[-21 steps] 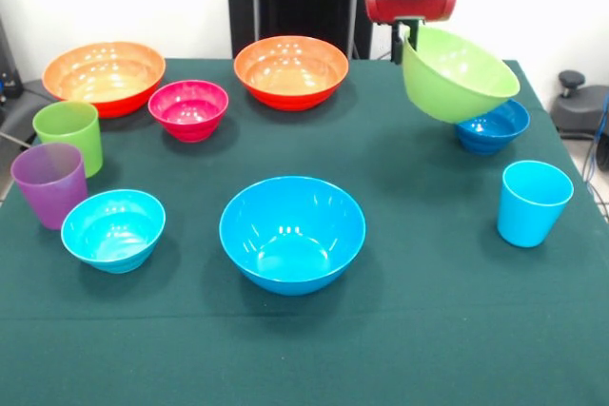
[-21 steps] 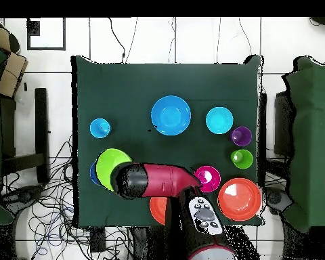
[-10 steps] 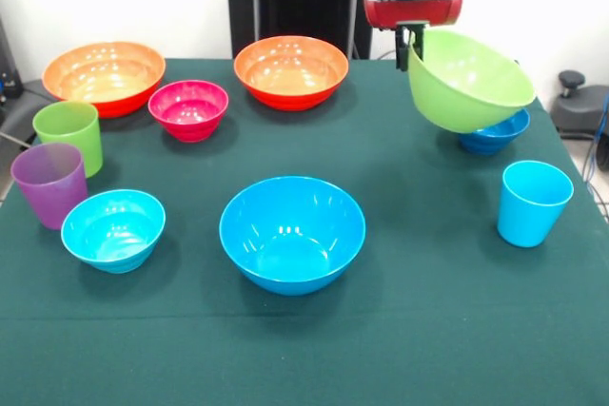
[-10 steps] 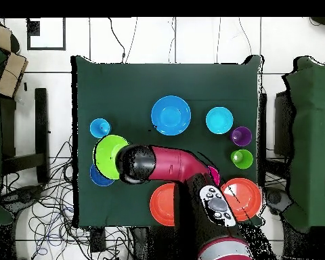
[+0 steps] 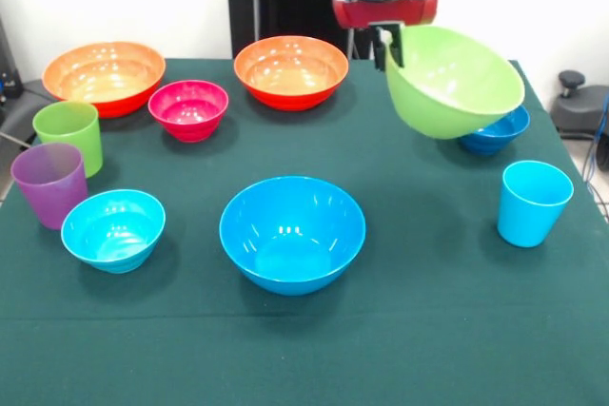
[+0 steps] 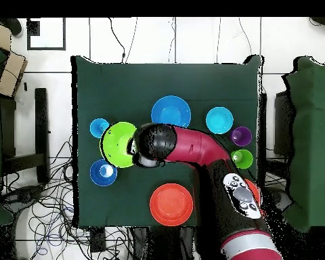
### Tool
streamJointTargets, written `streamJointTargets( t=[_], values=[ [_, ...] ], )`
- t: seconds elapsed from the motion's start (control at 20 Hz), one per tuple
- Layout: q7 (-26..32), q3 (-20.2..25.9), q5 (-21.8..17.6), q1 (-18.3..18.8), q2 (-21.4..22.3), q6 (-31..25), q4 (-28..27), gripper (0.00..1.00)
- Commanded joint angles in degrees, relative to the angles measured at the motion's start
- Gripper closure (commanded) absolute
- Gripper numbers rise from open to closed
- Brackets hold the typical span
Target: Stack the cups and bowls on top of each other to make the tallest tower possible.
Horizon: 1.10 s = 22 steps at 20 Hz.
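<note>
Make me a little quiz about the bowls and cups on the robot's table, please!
1. True or false: the green bowl is sitting flat on the table.
2. Which bowl sits nearest the middle of the table? A. the big blue bowl B. the pink bowl C. the orange bowl
3. Fill the gap: the gripper holds the green bowl by its ____.

Key
1. False: it hangs tilted in the air.
2. A.
3. Rim.
</note>
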<state>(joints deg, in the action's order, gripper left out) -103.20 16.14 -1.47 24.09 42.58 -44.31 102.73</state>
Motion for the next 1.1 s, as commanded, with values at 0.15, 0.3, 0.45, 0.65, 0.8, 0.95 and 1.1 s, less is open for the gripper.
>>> streamJointTargets(
  t=[0.15, 0.3, 0.45, 0.65, 0.8, 0.95, 1.1],
  values=[
    [8.2, 6.4, -2.8, 4.3, -5.4, -2.5, -4.6, 1.0],
    [7.1, 7.3, -2.3, 5.7, -4.1, -1.5, -1.6, 1.0],
    [7.1, 7.9, -2.6, 7.0, -3.5, -2.2, -1.0, 1.0],
    [7.9, 9.0, -2.8, 8.6, -3.9, -2.7, -0.9, 1.0],
    [8.2, 9.7, -2.7, 9.6, -3.8, -4.5, -1.4, 1.0],
    [8.2, 10.1, -3.0, 10.4, -3.9, -5.7, -2.3, 1.0],
    [7.9, 8.9, -5.0, 10.0, -5.5, -7.1, -6.6, 1.0]
  ],
)
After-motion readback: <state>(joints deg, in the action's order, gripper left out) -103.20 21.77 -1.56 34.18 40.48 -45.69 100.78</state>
